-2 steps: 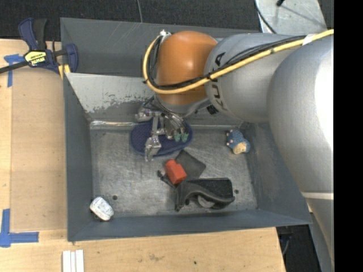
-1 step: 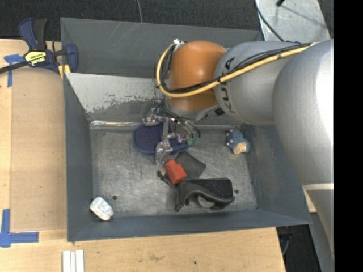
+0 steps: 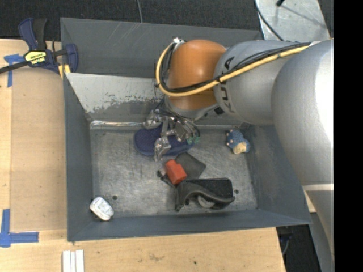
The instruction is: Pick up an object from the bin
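The pincer (image 3: pixel 163 144) is low in the grey metal bin (image 3: pixel 76 169), near the foot of its far wall, right above a dark blue rounded thing (image 3: pixel 144 140) that lies flat on the floor there. The metal parts overlap the blue piece, so I cannot tell whether the pincer is released or clenched, nor whether anything sits inside it.

A red block (image 3: pixel 174 172) lies just beside it on the near side, resting against a black curved-handled object (image 3: pixel 205 192). A small blue-and-tan toy (image 3: pixel 237 141) sits apart toward the arm, and a white lump (image 3: pixel 102 208) is well apart in the near corner.

The likely trouble is a thin hold. The blue thing looks low and flat, so a grip might catch only its edge and let it slide out on the lift — or miss it altogether. Being near the wall also leaves little room; a sideways correction could scrape the metal.
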Action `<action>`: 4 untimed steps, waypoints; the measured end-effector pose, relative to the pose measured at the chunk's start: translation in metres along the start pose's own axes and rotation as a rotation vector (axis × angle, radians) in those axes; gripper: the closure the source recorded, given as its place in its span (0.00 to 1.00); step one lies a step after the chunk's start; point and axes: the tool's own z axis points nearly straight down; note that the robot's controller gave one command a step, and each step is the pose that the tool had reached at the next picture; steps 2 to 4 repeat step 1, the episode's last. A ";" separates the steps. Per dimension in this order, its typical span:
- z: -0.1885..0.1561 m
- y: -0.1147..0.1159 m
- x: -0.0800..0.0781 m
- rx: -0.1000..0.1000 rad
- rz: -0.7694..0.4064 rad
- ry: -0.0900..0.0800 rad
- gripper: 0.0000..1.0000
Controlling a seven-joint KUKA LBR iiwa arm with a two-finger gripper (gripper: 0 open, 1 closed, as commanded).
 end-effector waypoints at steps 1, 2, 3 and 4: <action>-0.199 0.029 0.013 0.001 -0.224 -0.003 1.00; -0.199 0.029 0.013 0.001 -0.224 -0.003 1.00; -0.199 0.029 0.013 0.001 -0.224 -0.003 1.00; -0.199 0.029 0.013 0.001 -0.224 -0.003 1.00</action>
